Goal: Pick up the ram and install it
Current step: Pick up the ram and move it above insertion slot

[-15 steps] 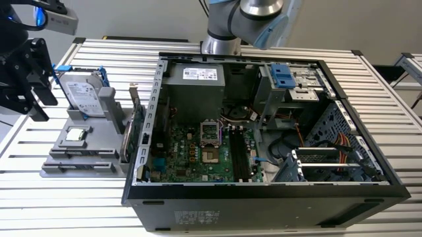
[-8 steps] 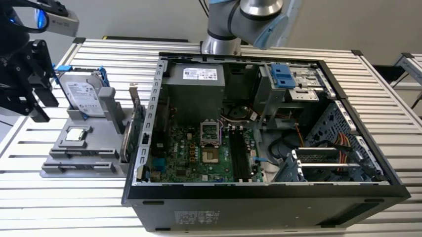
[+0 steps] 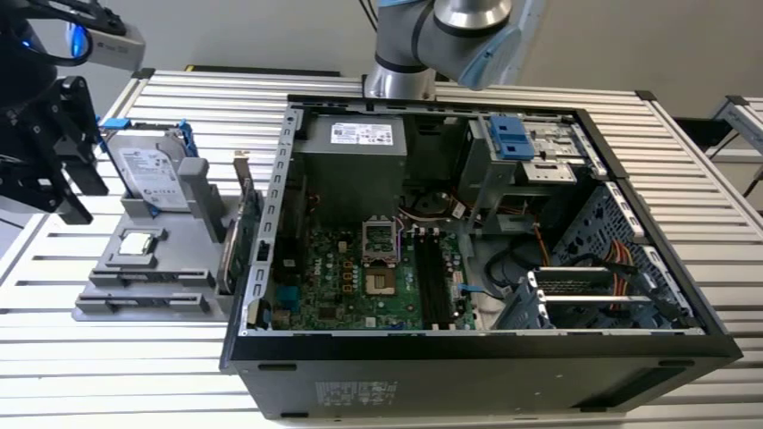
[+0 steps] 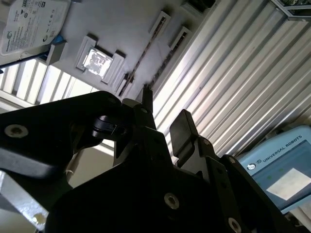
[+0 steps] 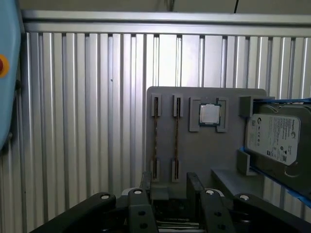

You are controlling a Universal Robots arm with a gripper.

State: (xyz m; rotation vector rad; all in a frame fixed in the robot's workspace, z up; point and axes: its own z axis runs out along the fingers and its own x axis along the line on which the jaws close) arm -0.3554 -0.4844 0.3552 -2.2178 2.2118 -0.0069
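Two ram strips stand on edge in the slots of a grey holder (image 5: 204, 160). One ram strip (image 5: 156, 131) and the other (image 5: 177, 131) run side by side; they also show in the second wrist view (image 4: 146, 53) and the exterior view (image 3: 149, 278). My gripper (image 5: 169, 180) hovers above the holder's end, open, with nothing between its black fingers (image 4: 182, 127). In the exterior view the gripper (image 3: 71, 179) hangs at the far left. The black motherboard slots (image 3: 431, 279) lie inside the open computer case (image 3: 477, 344).
The holder also carries a square silver chip (image 5: 210, 114) and a hard drive (image 5: 277, 138). A green card with a metal bracket (image 3: 245, 228) stands between holder and case. A blue-grey pendant (image 4: 284, 170) lies on the slatted metal table (image 5: 87, 121).
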